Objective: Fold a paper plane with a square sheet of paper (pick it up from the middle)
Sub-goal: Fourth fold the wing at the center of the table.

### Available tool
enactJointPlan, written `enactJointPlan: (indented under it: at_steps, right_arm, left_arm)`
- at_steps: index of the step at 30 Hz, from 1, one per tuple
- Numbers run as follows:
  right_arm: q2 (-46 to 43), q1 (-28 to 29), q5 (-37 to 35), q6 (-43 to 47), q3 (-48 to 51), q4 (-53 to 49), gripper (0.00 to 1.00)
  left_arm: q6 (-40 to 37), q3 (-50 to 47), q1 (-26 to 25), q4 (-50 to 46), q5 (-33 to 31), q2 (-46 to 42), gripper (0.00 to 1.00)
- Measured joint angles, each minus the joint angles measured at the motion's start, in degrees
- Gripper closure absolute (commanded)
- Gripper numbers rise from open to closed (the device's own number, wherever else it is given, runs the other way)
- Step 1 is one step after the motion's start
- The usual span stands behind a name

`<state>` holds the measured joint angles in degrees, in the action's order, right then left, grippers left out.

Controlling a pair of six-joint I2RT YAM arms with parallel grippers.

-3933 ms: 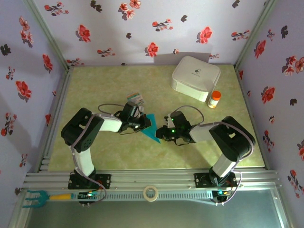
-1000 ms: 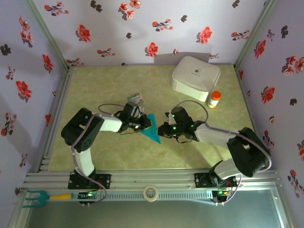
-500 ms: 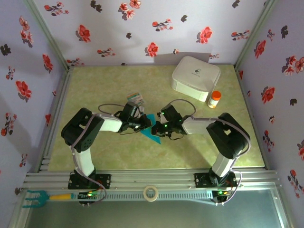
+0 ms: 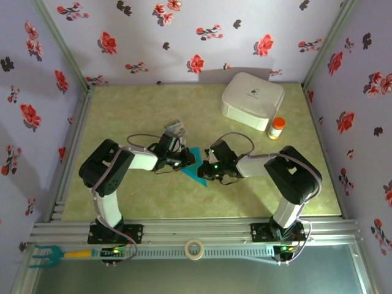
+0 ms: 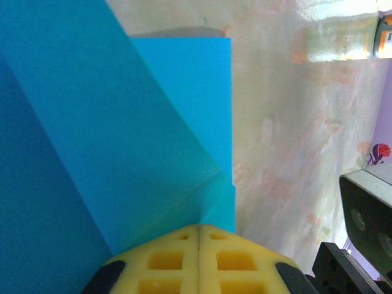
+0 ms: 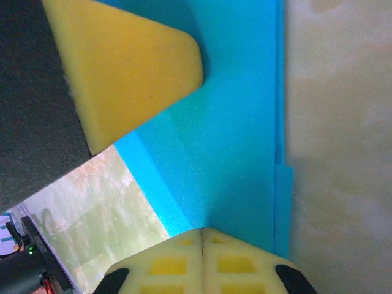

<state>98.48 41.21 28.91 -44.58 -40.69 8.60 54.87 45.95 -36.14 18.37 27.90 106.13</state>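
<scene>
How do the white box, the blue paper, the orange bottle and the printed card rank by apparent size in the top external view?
1. white box, clearly the largest.
2. blue paper, though part of it is hidden.
3 and 4. orange bottle and printed card look about alike, so I would not rank them.
</scene>
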Motion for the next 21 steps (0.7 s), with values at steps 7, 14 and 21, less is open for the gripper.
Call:
enactJointPlan:
  at_steps: [7,14,21]
  right_arm:
    - [-3.1,0.0,0.0,0.0,3.1,-0.7,0.95]
    - [-6.4,0.1,-0.4,0.0,5.9,-2.0,0.95]
    - [-9.2,0.1,-1.3,0.0,6.4,-5.4,0.95]
  left_arm:
    - [0.0,-0.1,0.0,0.0,0.2,0.0,1.00]
    - [0.0,-0.2,0.0,0.1,0.2,0.0,1.00]
    - [0.0,-0.2,0.0,0.1,0.2,0.0,1.00]
